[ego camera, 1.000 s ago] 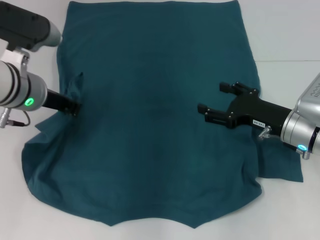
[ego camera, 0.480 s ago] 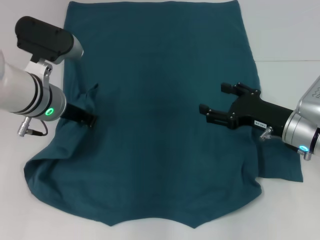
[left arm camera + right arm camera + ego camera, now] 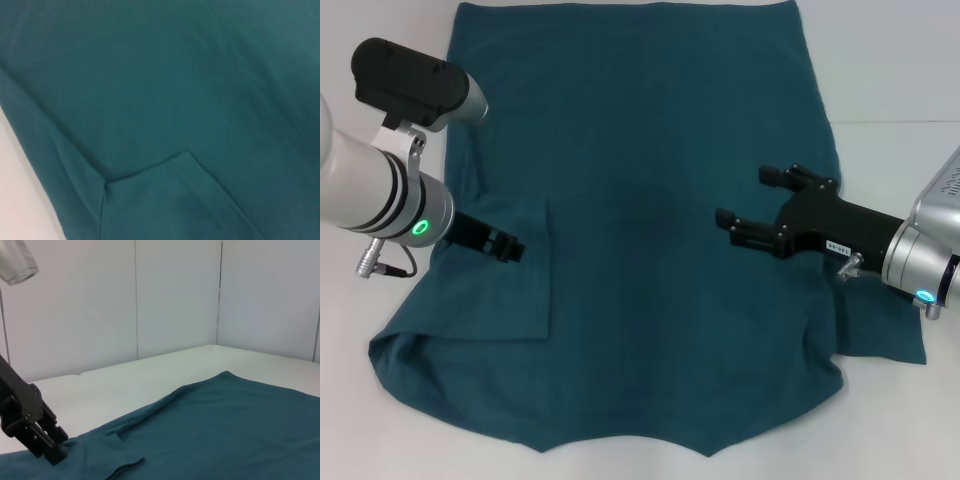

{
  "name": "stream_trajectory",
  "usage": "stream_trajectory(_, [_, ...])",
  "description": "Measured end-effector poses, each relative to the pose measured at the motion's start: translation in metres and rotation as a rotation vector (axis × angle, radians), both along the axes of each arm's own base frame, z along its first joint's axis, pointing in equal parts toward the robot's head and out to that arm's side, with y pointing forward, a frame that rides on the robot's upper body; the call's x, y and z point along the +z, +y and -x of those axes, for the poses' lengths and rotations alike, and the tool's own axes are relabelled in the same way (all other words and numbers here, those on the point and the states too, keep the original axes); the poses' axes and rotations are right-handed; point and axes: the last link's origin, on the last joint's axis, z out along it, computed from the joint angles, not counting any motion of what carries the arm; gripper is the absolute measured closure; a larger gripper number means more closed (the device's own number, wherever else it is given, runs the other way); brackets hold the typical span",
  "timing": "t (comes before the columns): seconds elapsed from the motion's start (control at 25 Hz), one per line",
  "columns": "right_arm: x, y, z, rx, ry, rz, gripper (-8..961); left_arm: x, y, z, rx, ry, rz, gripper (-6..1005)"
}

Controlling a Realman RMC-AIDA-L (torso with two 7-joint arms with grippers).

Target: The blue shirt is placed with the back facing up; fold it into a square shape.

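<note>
Looking down on the blue shirt lying spread across the white table, plain surface up, straight hem at the far edge and curved neckline nearest the robot. Covering most of the tabletop, with the cloth mostly smooth and only soft wrinkles showing near the lower corners.

Reaching in from the robot's left side with the left gripper, low over the left part of the shirt and sitting right at the sleeve flap. Lying turned inward over the body of the shirt, that flap — flat, with a straight vertical edge and a squared lower corner. Showing the same flap in the left wrist view as a hemmed corner resting on the teal cloth, with a strip of white table along one side. Catching the left gripper again in the right wrist view, tip down against the cloth beside the doubled layer. Opening its jaws now, it is letting go of the flap.

Hovering over the right half of the shirt with the right gripper, pointing toward the middle, jaws spread wide apart and holding nothing. Lying unfolded beneath that arm, the right sleeve, sticking out past the side of the shirt onto the table. Sitting well apart, the two grippers, with a broad stretch of flat cloth between them.
</note>
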Motion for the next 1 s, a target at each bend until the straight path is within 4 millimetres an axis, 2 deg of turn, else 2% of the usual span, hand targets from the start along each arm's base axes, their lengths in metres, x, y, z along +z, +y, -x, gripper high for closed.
stream_trajectory(0.24, [0.000, 0.000, 0.001, -0.008, 0.012, 0.008, 35, 0.006, -0.001, -0.006, -0.025, -0.001, -0.011, 519])
stream_trajectory(0.36, [0.004, 0.006, 0.007, -0.013, 0.026, 0.018, 35, 0.007, -0.001, -0.016, -0.054, -0.016, -0.006, 282])
stream_trajectory(0.48, [0.015, 0.016, 0.018, -0.013, 0.016, 0.020, 36, 0.010, -0.002, -0.028, -0.086, -0.060, 0.011, 218])
stream_trajectory(0.6, [0.032, 0.026, 0.021, -0.044, -0.014, -0.027, 158, 0.014, -0.009, -0.044, -0.152, -0.114, 0.053, 153])
stream_trajectory(0.72, [0.050, 0.029, 0.018, -0.069, -0.035, -0.095, 280, 0.015, -0.025, -0.057, -0.269, -0.137, 0.138, 155])
stream_trajectory(0.92, [0.079, 0.023, 0.011, -0.113, 0.059, -0.137, 478, 0.013, -0.057, -0.062, -0.426, -0.243, 0.235, 159])
stream_trajectory(1.0, [0.089, 0.018, 0.008, -0.126, 0.102, -0.142, 485, 0.020, -0.066, -0.061, -0.478, -0.339, 0.229, 160])
